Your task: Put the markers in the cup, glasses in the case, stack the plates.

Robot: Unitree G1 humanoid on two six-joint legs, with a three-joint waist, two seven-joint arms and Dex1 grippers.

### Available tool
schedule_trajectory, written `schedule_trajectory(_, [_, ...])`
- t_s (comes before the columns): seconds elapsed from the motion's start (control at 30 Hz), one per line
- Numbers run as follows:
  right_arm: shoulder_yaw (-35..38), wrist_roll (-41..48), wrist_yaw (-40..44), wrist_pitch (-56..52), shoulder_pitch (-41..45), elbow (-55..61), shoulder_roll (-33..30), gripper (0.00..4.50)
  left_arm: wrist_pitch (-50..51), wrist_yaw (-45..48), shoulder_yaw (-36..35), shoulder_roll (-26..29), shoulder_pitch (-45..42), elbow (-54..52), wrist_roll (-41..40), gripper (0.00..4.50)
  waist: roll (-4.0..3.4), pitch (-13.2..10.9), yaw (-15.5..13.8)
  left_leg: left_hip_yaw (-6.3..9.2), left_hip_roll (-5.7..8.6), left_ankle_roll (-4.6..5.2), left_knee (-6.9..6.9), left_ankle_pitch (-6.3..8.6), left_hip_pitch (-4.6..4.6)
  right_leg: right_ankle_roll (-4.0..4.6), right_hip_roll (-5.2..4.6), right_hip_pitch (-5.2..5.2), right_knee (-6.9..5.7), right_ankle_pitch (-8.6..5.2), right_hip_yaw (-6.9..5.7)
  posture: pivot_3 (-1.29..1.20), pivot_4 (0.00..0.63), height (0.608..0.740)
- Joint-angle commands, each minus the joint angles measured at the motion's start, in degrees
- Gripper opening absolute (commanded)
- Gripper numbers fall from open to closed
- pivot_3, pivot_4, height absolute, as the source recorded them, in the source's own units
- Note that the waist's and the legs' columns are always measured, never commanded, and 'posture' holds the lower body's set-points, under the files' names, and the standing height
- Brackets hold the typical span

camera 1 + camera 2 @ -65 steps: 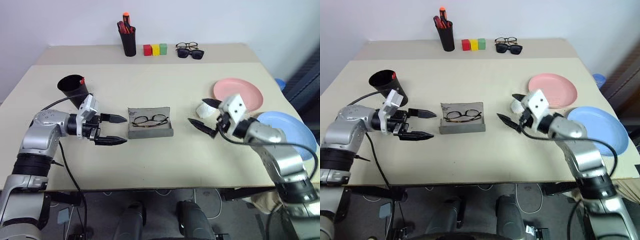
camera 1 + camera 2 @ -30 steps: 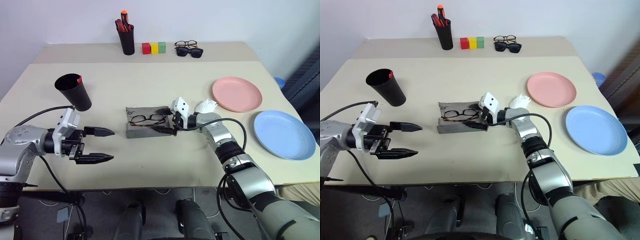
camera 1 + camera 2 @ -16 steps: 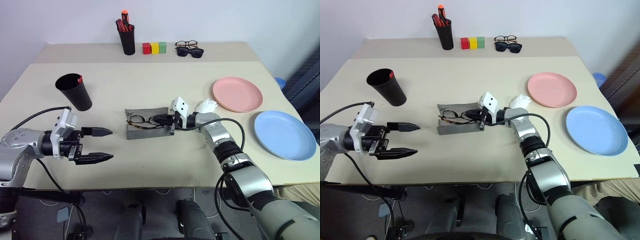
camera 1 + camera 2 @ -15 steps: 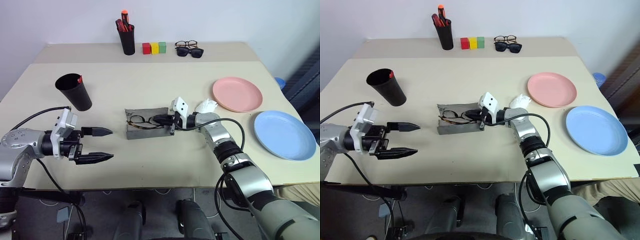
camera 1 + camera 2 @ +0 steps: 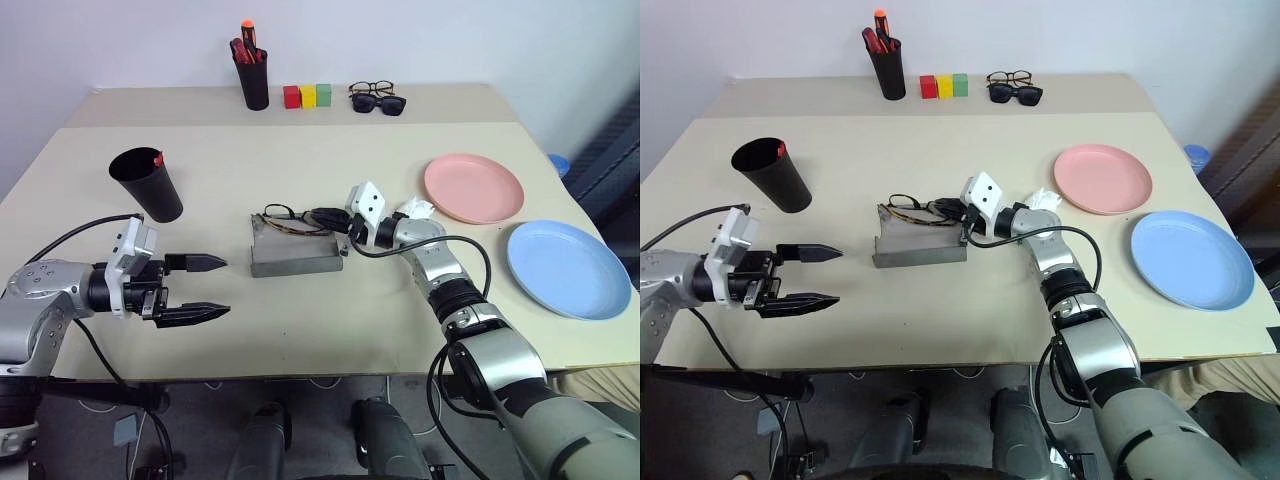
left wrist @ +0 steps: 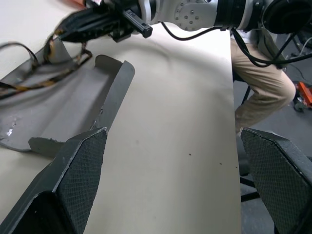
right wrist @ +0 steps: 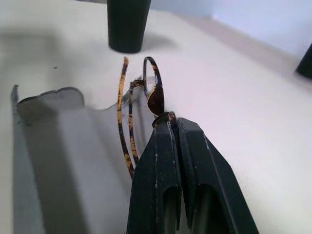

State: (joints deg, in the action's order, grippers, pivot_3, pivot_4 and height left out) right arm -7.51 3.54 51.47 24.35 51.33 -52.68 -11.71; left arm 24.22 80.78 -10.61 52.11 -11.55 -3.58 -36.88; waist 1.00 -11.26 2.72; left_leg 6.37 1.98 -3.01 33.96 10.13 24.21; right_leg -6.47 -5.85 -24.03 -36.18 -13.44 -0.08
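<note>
the right claw (image 5: 322, 216) is pinched tight on the glasses (image 5: 285, 218), holding them just above the far edge of the open grey case (image 5: 296, 258) mid-table (image 5: 300, 330). the left claw (image 5: 205, 288) hangs wide open and empty, left of the case. the black cup (image 5: 146, 184) stands far left. pink plate (image 5: 473, 188) and blue plate (image 5: 568, 268) lie apart at right.

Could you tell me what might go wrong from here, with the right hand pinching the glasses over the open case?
The right hand is shut on the glasses by a thin bit of frame at one end, so they could twist or slip out. They hang over the case's far edge, so they could catch on it or drag the case. The left hand waits open and apart, so nothing steadies the case.
</note>
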Motion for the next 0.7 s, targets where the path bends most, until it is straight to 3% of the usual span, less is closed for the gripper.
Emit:
schedule_trajectory(0.03, [0.4, -1.9, -3.5, 7.2, -0.6, 0.2, 0.6, 0.04, -0.7, -0.6, -2.6, -0.1, 0.4, -2.0, -1.3, 4.50, 0.00, 0.0, 0.0, 0.00, 0.00, 0.00, 0.00, 0.00, 0.00, 0.00, 0.00, 0.00, 0.00, 0.00, 0.00, 0.00, 0.150, 0.740])
schedule_trajectory(0.3, [-1.6, -6.0, -7.2, 17.8, -3.6, 1.8, 0.7, 0.04, -0.1, -1.2, -3.6, -0.3, 0.7, -1.7, -1.4, 4.50, 0.00, 0.0, 0.0, -0.01, 0.00, -0.02, 0.00, -0.01, -0.01, 0.07, 0.00, 0.00, 0.00, -0.03, 0.02, 0.00, 0.150, 0.740])
schedule_trajectory(0.57, [-5.0, -16.7, -19.5, 29.8, -5.7, 2.5, -0.7, 0.04, -0.4, -1.3, -3.9, -0.3, 1.3, -1.7, -1.2, 4.50, 0.00, 0.0, 0.0, -0.02, 0.00, -0.05, -0.01, -0.03, -0.05, 0.13, 0.01, 0.01, -0.02, -0.06, 0.06, 0.00, 0.150, 0.740])
schedule_trajectory(0.7, [-6.9, -25.6, -29.5, 34.1, -7.0, 3.9, -2.4, 0.04, -0.6, -1.7, -4.2, -0.4, 1.6, -1.9, -1.3, 4.50, 0.00, 0.0, 0.0, -0.03, 0.00, -0.07, -0.02, -0.04, -0.07, 0.14, 0.01, 0.01, -0.02, -0.06, 0.07, 0.00, 0.150, 0.740])
